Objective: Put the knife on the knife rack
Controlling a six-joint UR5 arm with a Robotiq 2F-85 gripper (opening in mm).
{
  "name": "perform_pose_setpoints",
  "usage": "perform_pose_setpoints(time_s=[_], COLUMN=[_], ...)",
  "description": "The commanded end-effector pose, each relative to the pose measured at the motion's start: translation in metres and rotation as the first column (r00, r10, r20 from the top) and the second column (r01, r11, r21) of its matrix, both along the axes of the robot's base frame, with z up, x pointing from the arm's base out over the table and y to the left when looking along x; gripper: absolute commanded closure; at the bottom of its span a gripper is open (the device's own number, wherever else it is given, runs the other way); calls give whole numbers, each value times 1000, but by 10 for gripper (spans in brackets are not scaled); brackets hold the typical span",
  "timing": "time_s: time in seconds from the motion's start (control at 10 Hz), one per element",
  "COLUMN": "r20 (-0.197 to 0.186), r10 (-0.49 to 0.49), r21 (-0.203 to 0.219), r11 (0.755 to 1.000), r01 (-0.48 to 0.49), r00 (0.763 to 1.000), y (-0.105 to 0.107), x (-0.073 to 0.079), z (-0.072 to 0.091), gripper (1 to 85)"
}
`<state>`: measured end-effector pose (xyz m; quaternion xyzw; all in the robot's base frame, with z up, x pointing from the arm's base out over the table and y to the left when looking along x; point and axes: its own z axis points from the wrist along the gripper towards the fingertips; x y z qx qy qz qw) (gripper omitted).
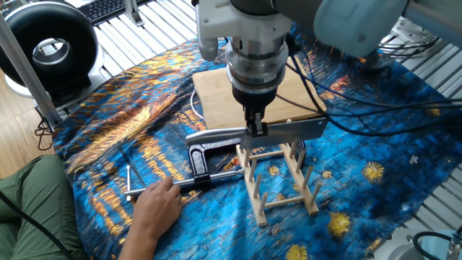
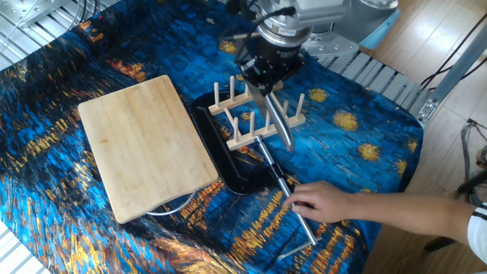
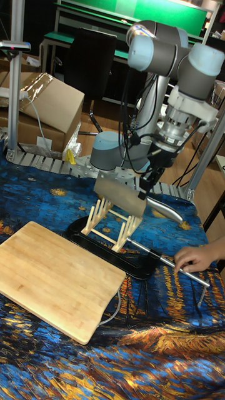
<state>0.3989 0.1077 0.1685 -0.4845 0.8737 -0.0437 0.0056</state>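
Observation:
My gripper (image 1: 254, 128) is shut on the knife (image 1: 289, 130), gripping it where blade meets handle. The broad silver blade (image 3: 119, 194) is held on edge, level, and its lower edge reaches the peg tops of the light-wood knife rack (image 1: 278, 177). The grey handle (image 1: 213, 133) sticks out to the left, past the rack. In the other fixed view the gripper (image 2: 262, 80) hangs over the rack (image 2: 255, 114), with the handle (image 2: 281, 129) pointing toward the person. Whether the blade sits between the pegs or only touches them I cannot tell.
A bamboo cutting board (image 2: 144, 144) lies beside the rack. A black C-clamp (image 1: 202, 162) with a long screw bar lies next to the rack, and a person's hand (image 1: 155, 202) rests on that bar. Cables hang behind the arm.

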Motion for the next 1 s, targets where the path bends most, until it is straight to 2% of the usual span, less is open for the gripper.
perform_pose_setpoints(time_s=[0.0,0.2,0.5,0.9], r20=[29,59,85,107], r10=[18,32,43,38], r21=[39,42,23,29], r11=[999,999,999,999], r01=[-19,-35,-46,-41], r00=[999,998,995,994], y=[13,12,-1,1], x=[1,11,16,19], z=[-23,-39,-58,-69], gripper=[847,847,847,847])
